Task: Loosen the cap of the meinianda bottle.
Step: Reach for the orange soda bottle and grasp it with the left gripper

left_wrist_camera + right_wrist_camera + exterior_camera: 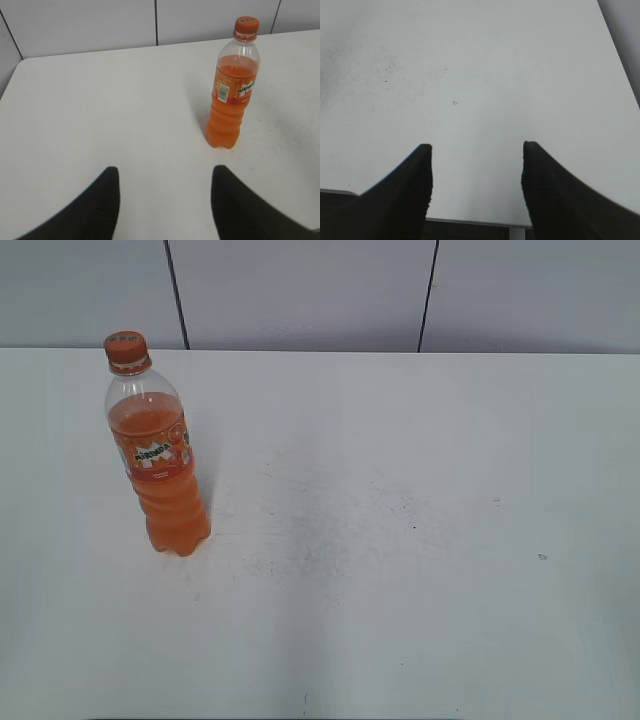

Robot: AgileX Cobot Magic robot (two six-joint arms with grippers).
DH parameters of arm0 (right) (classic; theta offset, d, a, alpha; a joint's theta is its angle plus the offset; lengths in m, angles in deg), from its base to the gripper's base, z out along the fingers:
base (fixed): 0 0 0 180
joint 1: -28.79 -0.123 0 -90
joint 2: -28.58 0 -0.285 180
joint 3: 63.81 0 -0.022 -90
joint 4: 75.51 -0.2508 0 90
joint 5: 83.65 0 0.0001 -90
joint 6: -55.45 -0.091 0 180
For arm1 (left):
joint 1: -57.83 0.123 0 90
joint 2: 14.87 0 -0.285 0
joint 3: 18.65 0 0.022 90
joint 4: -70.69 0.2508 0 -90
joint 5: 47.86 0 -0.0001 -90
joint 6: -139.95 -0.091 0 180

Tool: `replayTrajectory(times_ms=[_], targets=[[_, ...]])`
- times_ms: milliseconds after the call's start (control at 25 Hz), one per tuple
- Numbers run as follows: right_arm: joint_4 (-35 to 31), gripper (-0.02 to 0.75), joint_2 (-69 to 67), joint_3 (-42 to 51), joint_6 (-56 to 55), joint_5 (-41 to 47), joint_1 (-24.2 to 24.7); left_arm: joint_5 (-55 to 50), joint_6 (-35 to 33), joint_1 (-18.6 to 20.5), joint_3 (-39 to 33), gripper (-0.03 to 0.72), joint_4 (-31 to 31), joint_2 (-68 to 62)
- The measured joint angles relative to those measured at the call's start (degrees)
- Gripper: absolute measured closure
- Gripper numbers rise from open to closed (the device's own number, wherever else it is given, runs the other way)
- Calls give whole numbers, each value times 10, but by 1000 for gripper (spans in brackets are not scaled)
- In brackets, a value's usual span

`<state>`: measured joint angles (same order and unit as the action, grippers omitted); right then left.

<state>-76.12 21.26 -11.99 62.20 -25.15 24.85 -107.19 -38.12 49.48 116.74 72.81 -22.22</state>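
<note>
While both claws – left gripper (165, 175), right gripper (476, 150) – gape, the meinianda bottle (158, 455) stands upright, cap (126, 346) on.

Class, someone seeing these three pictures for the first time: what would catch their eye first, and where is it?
The meinianda bottle of orange drink stands upright, alone at the left of the white table, its orange cap on. In the wrist views, the left hand and right hand are open, holding nothing.

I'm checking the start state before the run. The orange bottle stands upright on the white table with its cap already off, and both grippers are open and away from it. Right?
Not quite: the cap is on the bottle, as the exterior view shows. The rest holds: it stands upright on the table, and the left gripper and right gripper are open, clear of it.
</note>
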Motion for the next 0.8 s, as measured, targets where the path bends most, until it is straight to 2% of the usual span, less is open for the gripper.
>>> replayTrajectory(times_ms=[320, 560, 720, 800], targets=[[0, 307, 0, 0, 0, 0, 0, 19, 0, 0, 8, 315, 0, -9], [0, 307, 0, 0, 0, 0, 0, 158, 0, 0, 37, 315, 36, -112], [0, 307, 0, 0, 0, 0, 0, 248, 0, 0, 36, 315, 53, -212], [0, 307, 0, 0, 0, 0, 0, 327, 0, 0, 24, 315, 53, -253]])
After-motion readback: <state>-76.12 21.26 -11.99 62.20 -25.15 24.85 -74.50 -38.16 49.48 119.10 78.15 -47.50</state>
